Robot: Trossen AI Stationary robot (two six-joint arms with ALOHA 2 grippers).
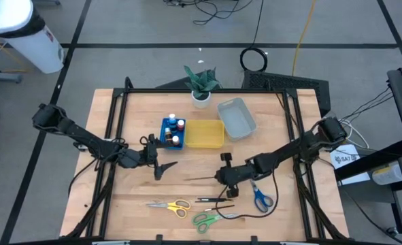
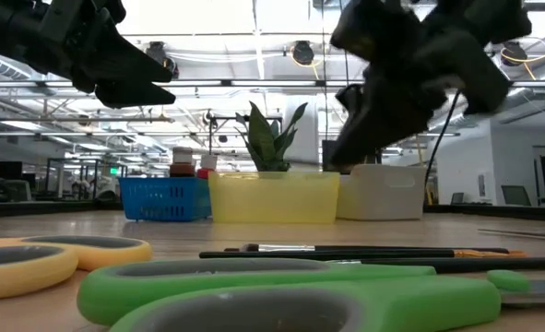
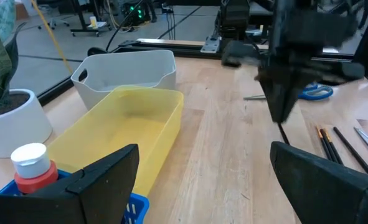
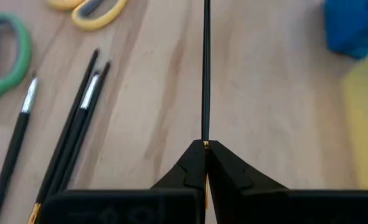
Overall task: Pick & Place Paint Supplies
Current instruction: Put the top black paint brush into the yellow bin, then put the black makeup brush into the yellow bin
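Because a thin dark paintbrush (image 4: 205, 68) is too slender to scoop, we see the right gripper (image 4: 205, 149) pinch it at one end, fingers pressed together on the handle, so that the rest of the brush projects straight ahead over the wooden table (image 1: 282, 204). In the high view this gripper (image 1: 226, 178) sits near the table's middle, in front of the yellow plastic tray (image 1: 205, 134), which we judge a likely destination.

We find the left gripper (image 1: 161, 167) waiting beside the blue basket-like tray (image 1: 164, 133), its fingers spread wide and holding nothing. That tray already holds the small paint bottles (image 1: 176, 128).

Other supplies lie at the near edge: three more dark brushes (image 4: 78, 118), the yellow-handled scissors (image 1: 171, 205), the green-handled scissors (image 1: 205, 220) and the blue-handled scissors (image 1: 260, 198). A potted green plant (image 1: 201, 85) and a clear grey tray (image 1: 237, 117) stand behind. We see nothing lying between the held brush and the yellow tray.
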